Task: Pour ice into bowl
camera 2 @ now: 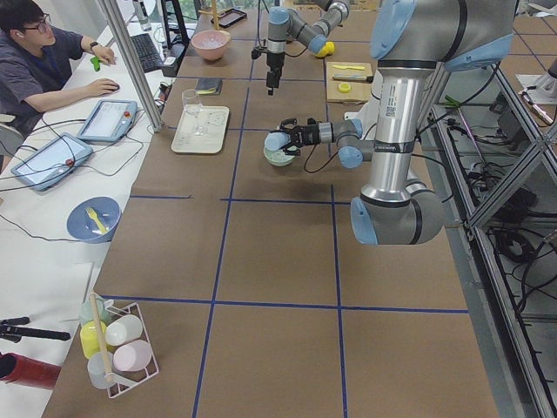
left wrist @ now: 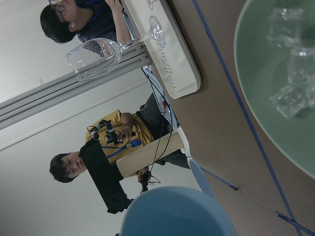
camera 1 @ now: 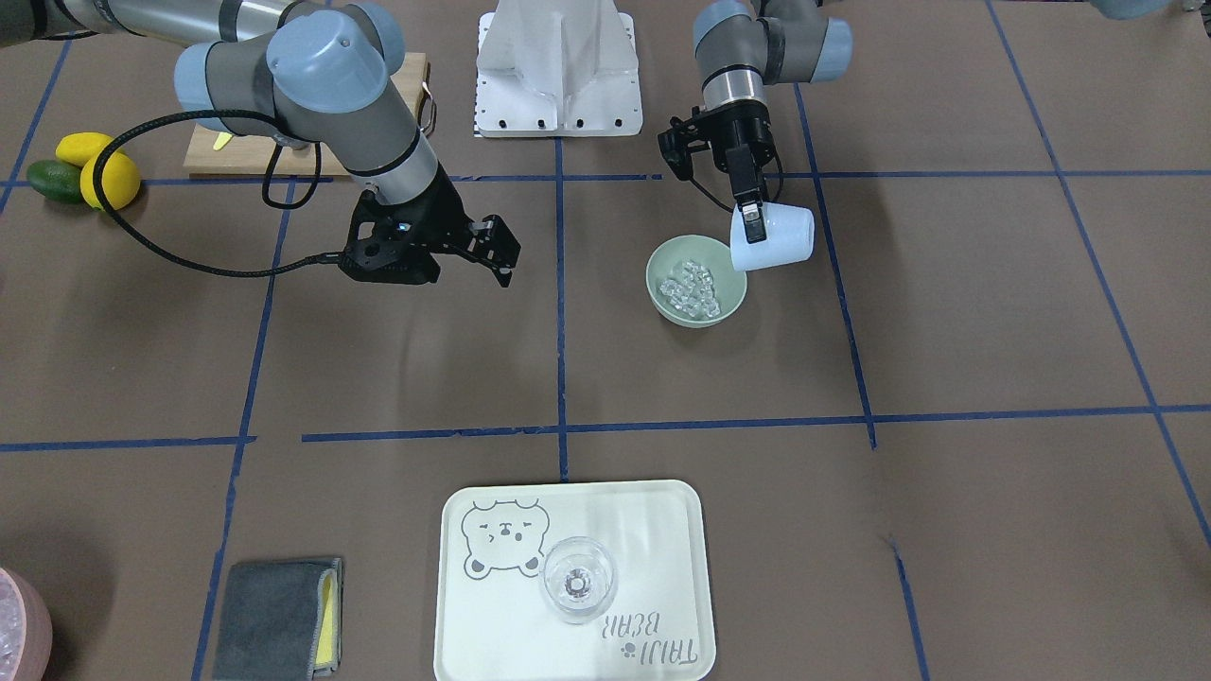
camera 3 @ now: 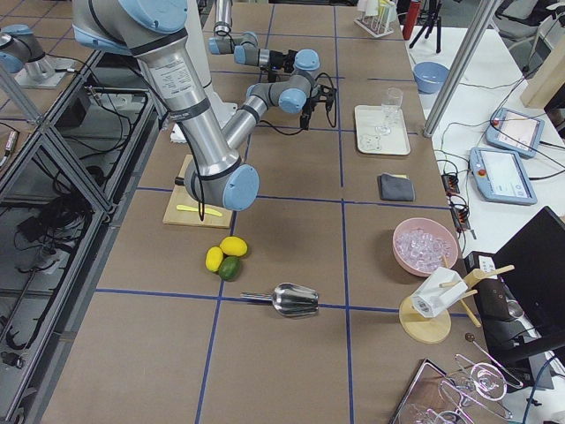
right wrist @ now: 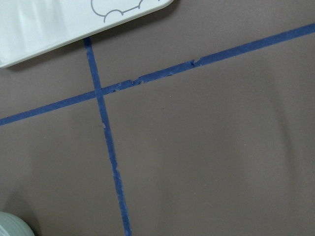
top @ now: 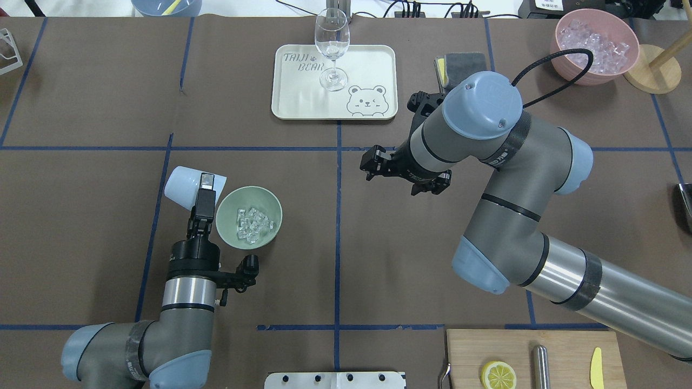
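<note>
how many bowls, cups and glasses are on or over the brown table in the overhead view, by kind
bowls: 2, the sage-green bowl and the pink bowl
cups: 1, the light blue cup in the left gripper
glasses: 1, the wine glass
total: 4

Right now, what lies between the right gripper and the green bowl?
Only bare brown table crossed by one blue tape line; the overhead view shows it between the right gripper and the bowl.
</note>
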`<state>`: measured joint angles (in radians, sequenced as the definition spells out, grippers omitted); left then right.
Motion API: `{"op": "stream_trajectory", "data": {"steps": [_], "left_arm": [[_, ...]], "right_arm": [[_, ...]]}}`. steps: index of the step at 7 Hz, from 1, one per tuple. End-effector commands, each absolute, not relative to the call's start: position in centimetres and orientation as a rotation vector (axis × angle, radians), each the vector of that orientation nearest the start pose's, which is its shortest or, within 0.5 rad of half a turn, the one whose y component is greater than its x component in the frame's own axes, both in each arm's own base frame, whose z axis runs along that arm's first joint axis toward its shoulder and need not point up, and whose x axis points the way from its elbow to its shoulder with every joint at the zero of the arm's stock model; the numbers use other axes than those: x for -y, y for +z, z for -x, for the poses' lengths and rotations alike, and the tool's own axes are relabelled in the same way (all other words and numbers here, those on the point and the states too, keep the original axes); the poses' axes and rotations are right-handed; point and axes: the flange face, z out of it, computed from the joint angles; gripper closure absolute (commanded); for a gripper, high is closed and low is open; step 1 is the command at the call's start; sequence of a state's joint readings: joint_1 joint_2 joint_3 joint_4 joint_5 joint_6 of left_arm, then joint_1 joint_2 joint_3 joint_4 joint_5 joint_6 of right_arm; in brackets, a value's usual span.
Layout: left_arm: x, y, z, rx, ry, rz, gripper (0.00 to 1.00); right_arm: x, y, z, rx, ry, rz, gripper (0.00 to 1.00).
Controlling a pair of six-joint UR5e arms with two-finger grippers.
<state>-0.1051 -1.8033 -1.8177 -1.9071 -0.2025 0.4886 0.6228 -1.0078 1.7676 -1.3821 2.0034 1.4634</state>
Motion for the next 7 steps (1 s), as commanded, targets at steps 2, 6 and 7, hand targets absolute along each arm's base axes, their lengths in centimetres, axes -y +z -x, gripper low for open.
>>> {"op": "stream_trajectory", "data": {"steps": [2,6,7], "left_arm": [[28.6,31.5,-49.1,0.806,1.005,-1.283,1.00],[32.1,28.6,-44.7,0.513,1.072,-1.269,1.00],[33.6,28.6,-42.8,0.434,1.098,-1.251,1.00]], "right_arm": [[44.8,22.0,47.0,1.022,0.261,0.039,0.00],[44.2,21.0,48.0,1.028,0.257,0.033,0.00],[43.7,19.9,49.1,1.034,0.253,0.016,0.00]]}}
